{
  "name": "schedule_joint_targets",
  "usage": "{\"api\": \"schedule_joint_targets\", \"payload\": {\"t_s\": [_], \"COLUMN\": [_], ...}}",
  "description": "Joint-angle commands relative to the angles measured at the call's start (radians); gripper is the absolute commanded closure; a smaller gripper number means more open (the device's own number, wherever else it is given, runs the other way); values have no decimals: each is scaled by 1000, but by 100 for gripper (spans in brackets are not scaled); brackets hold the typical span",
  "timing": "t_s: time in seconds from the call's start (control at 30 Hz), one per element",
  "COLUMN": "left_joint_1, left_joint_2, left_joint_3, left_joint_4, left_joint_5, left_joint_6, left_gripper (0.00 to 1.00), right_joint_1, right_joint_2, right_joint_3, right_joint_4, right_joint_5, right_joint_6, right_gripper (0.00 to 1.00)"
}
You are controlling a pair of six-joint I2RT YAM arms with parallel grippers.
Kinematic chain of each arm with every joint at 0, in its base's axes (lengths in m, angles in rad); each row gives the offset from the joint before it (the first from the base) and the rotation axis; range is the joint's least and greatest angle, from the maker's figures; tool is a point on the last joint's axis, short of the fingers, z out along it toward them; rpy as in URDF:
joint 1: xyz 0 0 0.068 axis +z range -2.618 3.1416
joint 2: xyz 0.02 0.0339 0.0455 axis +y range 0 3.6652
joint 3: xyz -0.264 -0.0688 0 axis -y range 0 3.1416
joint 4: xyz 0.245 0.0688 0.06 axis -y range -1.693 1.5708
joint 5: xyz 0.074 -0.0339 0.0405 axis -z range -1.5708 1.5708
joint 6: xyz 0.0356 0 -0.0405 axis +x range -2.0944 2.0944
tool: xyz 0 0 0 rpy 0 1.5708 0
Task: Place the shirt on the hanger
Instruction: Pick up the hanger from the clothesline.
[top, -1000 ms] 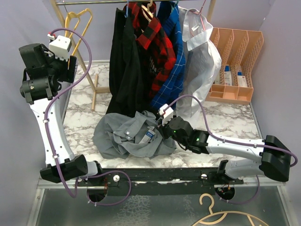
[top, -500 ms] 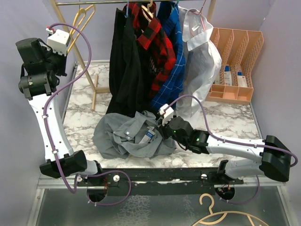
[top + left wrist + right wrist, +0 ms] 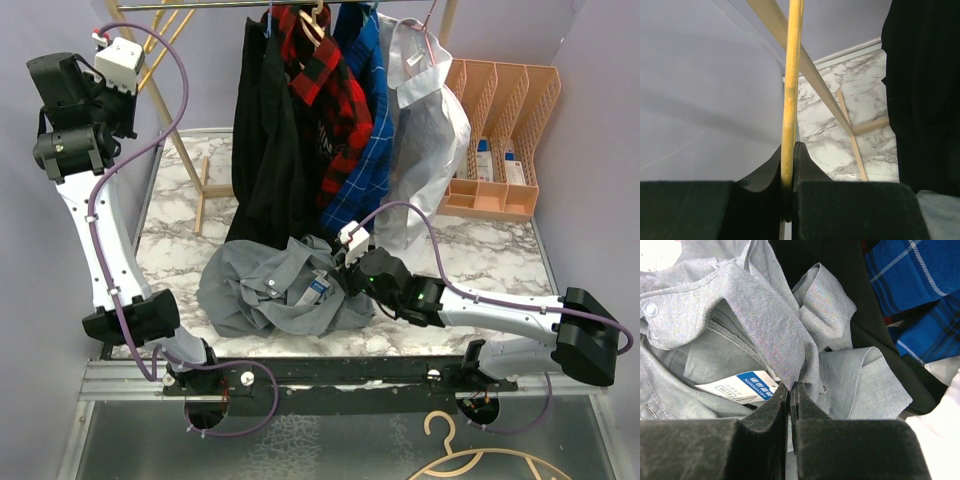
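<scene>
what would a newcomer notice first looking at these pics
The crumpled grey shirt lies heaped mid-way across the marble table, with the right end effector pinching a fold of it. Next, the left end effector is raised high at the far left, clamped on the thin yellow hanger. Behind, a red plaid shirt and a blue plaid one hang brightest at the back.

white arm links, black joints and wrists — purple cables looping alongside.
</scene>
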Motion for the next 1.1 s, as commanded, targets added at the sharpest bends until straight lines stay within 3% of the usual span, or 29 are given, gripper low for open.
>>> {"api": "schedule_joint_targets", "payload": {"t_s": [0.0, 0.23, 0.6, 0.87, 1.07], "left_joint_1": [4, 4, 3, 5, 27], "left_joint_2": [53, 59, 21, -148, -236], "left_joint_3": [37, -49, -187, -357, -336], "left_joint_4": [-23, -37, -104, -157, -259], "left_joint_5": [21, 44, 84, 86, 136], "left_joint_6": [-21, -5, 137, 311, 388], "left_gripper": [100, 100, 100, 100, 100], "right_joint_1": [-6, -6, -7, -7, -7], "right_joint_2": [-7, -26, -26, -86, -220], "right_joint_3": [16, 11, 16, 10, -77], "right_joint_4": [-7, -16, -26, -118, -105], "right_joint_5": [-35, -34, -30, -100, -43], "right_joint_6": [20, 27, 31, 69, 106], "right_gripper": [99, 99, 99, 96, 99]}}
